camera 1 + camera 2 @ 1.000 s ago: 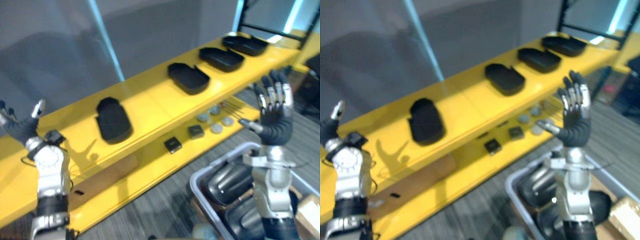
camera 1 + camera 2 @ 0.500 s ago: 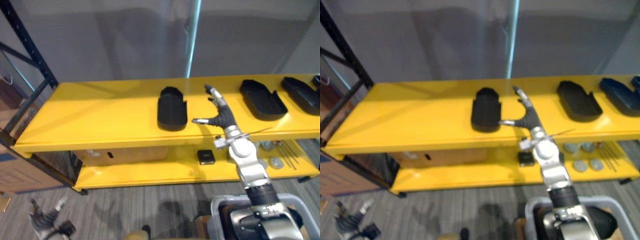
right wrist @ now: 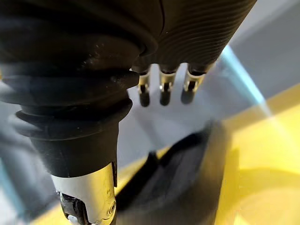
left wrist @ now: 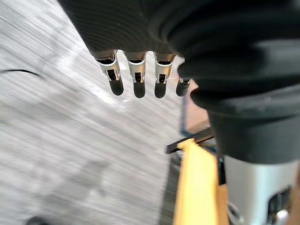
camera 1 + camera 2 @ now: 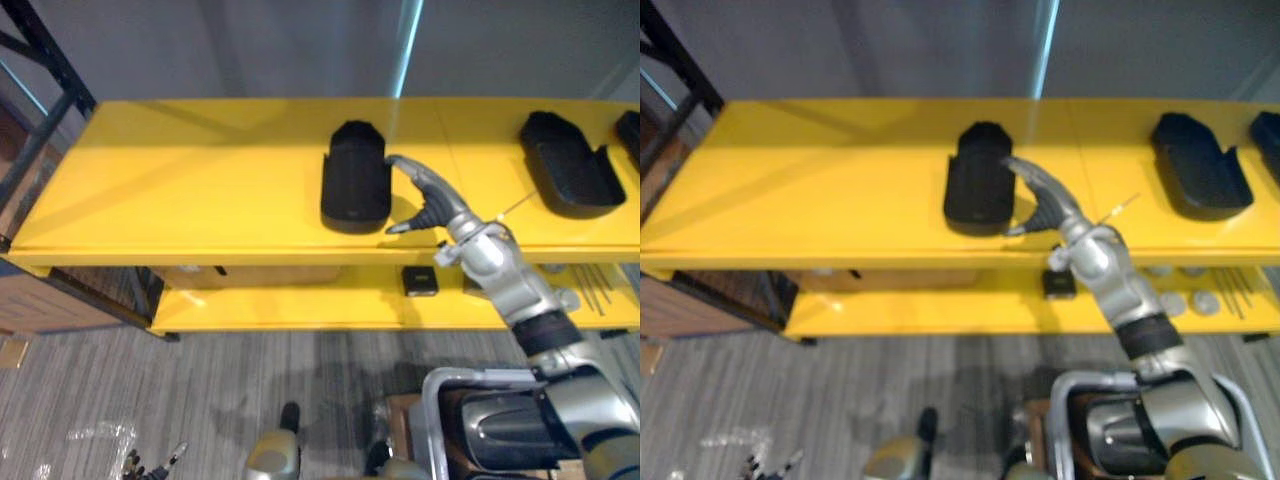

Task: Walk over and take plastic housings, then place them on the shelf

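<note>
A black plastic housing (image 5: pixel 355 190) lies on the top board of the yellow shelf (image 5: pixel 200 190). My right hand (image 5: pixel 430 196) reaches over the shelf's front edge, open, its fingers stretched to the housing's right side; whether they touch it I cannot tell. In the right wrist view the straight fingers (image 3: pixel 161 89) hang just above that housing (image 3: pixel 187 178). A second housing (image 5: pixel 565 165) lies further right on the same board, and a third (image 5: pixel 632 125) is cut off at the edge. My left hand (image 4: pixel 137 75) hangs low over the grey floor, open and holding nothing.
A grey bin (image 5: pixel 432 420) at the lower right holds more dark housings (image 5: pixel 500 428). On the lower shelf board sit a small black box (image 5: pixel 418 281) and some metal parts (image 5: pixel 590 285). A black rack upright (image 5: pixel 40 50) and a brown box (image 5: pixel 50 305) stand at the left.
The camera has swung and now looks more steeply down. My right hand has dropped lower and closer beside the housing. My left hand has come down low near the floor.
</note>
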`<state>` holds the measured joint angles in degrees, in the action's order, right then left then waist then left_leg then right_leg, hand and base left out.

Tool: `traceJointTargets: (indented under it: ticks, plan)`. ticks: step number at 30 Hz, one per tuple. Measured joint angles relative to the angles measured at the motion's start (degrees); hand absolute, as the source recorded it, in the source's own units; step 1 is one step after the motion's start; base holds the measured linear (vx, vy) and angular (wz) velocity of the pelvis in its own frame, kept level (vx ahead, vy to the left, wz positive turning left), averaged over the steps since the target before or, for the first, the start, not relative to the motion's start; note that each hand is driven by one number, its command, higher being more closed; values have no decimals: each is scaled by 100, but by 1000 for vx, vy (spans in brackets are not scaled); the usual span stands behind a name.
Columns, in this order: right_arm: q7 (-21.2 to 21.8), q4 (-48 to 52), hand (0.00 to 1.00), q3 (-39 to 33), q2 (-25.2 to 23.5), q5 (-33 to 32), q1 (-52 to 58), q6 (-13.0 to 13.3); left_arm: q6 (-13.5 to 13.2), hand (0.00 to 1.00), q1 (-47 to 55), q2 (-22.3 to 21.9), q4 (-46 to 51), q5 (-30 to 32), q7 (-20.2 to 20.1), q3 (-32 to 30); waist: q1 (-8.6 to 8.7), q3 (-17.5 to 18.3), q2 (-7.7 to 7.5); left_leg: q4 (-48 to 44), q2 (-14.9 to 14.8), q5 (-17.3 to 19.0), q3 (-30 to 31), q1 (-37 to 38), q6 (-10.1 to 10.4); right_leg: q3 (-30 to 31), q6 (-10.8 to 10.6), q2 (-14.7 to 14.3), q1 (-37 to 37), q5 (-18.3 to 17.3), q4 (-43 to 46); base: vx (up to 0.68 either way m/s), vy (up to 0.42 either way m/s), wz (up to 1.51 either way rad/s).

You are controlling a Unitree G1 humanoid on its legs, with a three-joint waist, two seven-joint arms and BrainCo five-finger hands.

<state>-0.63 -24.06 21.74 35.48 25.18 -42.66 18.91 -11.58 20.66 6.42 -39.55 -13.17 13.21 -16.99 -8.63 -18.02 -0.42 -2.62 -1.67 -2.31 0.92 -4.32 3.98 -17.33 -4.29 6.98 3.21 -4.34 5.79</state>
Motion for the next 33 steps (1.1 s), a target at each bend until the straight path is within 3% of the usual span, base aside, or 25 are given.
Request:
traceJointTargets:
  ticks: [9,21,28,33]
  plan:
    - [-77,92,0,580,85,254,-323,118,12,0,-108,42,4,-38,-112,30,-28,-173,-26,-124,27,50,18,-192,-50,6,3,17,-111,-2,-6,6,1,2]
    - [-651,-276,0,720,65,371,-432,-422,61,0,-348,200,24,-33,-243,216,-115,-372,99,-396,35,101,185,-416,-57,-141,21,6,-150,-15,66,-24,1,6]
    - [-1218,-839,0,553,60,328,-1062,-556,174,0,-362,226,207,-46,-305,220,-215,-583,168,-519,34,102,285,-597,-58,-214,23,-4,-246,-15,106,-11,-5,7]
    - [-1220,-1012,0,421,59,197,-1168,-632,177,0,-399,227,272,-165,-325,232,-300,-668,203,-594,33,114,311,-658,-73,-234,51,2,-284,-33,168,1,-3,3]
